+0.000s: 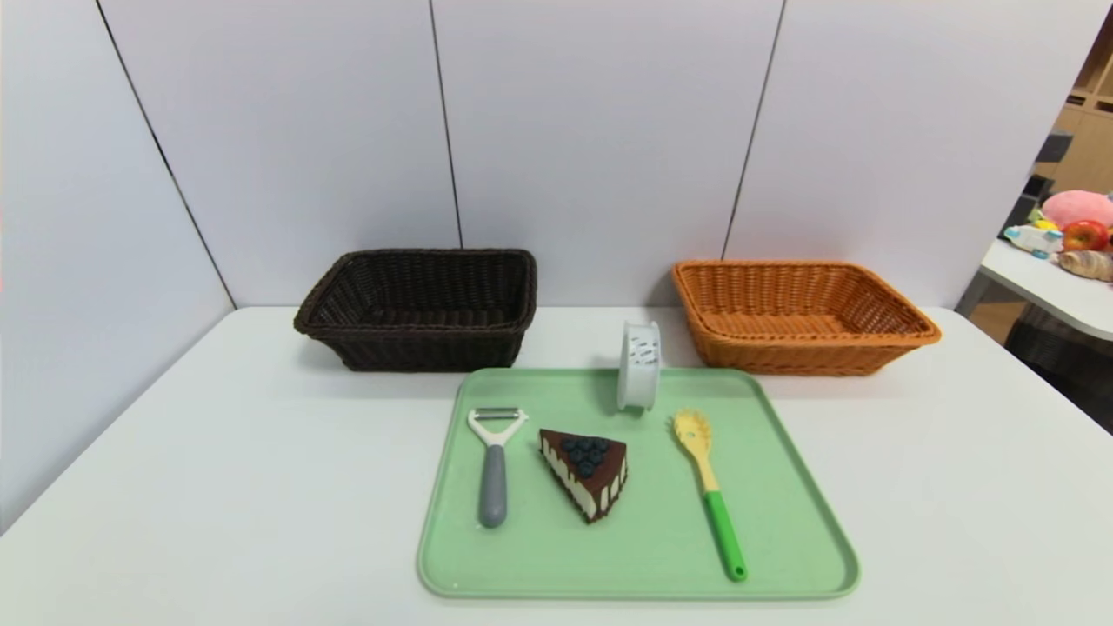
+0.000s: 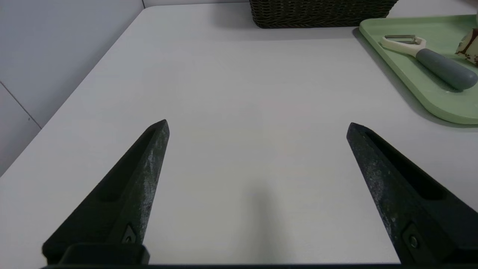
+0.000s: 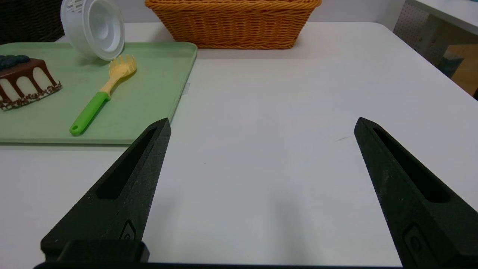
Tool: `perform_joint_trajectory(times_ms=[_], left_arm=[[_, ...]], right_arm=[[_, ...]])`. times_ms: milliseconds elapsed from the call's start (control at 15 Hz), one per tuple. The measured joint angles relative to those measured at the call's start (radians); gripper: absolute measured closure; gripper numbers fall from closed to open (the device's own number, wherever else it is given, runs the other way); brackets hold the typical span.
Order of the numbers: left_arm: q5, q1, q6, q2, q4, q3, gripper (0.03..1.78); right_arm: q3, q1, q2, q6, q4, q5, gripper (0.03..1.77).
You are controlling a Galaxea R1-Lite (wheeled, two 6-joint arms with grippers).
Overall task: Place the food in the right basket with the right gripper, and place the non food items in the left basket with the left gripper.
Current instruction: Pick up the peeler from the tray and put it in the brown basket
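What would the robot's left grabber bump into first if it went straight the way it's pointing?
Probably the white tabletop: the open left gripper seems to point forward and down at it. The dark basket lies farther ahead, though depth is hard to judge.

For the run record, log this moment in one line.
left gripper: open, over table | right gripper: open, over table | green tray: peeler, cake slice, pasta fork, white round container

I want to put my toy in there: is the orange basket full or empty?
Empty: the orange basket shows its bare woven bottom.
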Motion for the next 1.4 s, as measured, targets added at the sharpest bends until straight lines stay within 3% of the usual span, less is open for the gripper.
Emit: perform_joint_trajectory(times_ms=[1400], left_arm=[[-0.003, 0.000, 0.036, 0.000, 0.000, 0.000, 0.12]], right_arm=[[0.003, 0.000, 0.000, -0.004, -0.008, -0.001, 0.10]])
